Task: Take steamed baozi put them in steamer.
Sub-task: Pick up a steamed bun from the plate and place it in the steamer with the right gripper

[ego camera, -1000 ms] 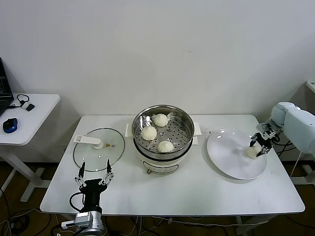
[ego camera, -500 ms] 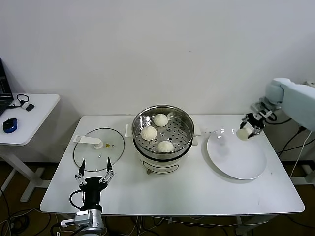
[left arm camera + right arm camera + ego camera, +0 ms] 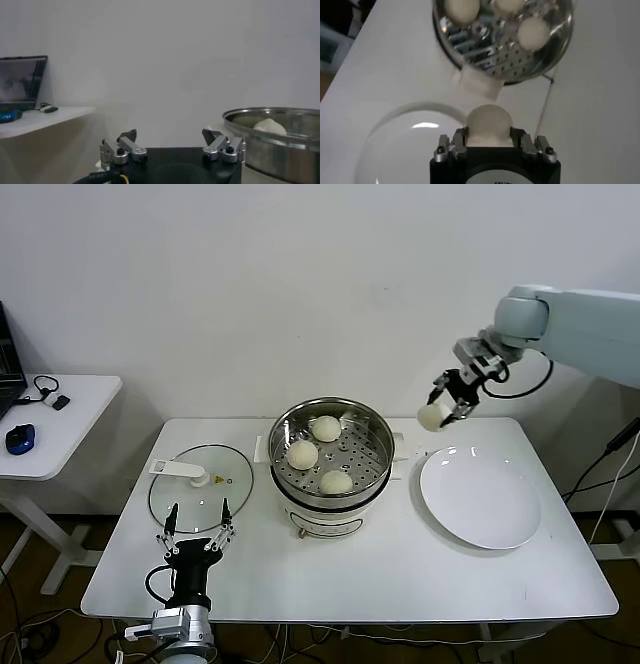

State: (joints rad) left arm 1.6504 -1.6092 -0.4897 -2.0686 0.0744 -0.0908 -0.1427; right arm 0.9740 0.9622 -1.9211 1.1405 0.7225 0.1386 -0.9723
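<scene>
My right gripper (image 3: 447, 403) is shut on a cream-white baozi (image 3: 433, 417) and holds it in the air, between the steamer and the plate's far edge. The baozi also shows in the right wrist view (image 3: 488, 124), clamped between the jaws. The steel steamer (image 3: 331, 459) on its white base stands at the table's middle. It holds three baozi (image 3: 302, 454) on the perforated basket, also seen in the right wrist view (image 3: 533, 33). My left gripper (image 3: 196, 530) is open and empty, parked at the front left edge.
The white plate (image 3: 481, 497) lies bare to the right of the steamer. The glass lid with a white handle (image 3: 200, 487) lies flat to the left. A side table (image 3: 55, 424) with a mouse stands at far left.
My right gripper has lifted the baozi off the plate and carried it up and left towards the steamer. The plate is now bare. The left arm has moved only slightly.
</scene>
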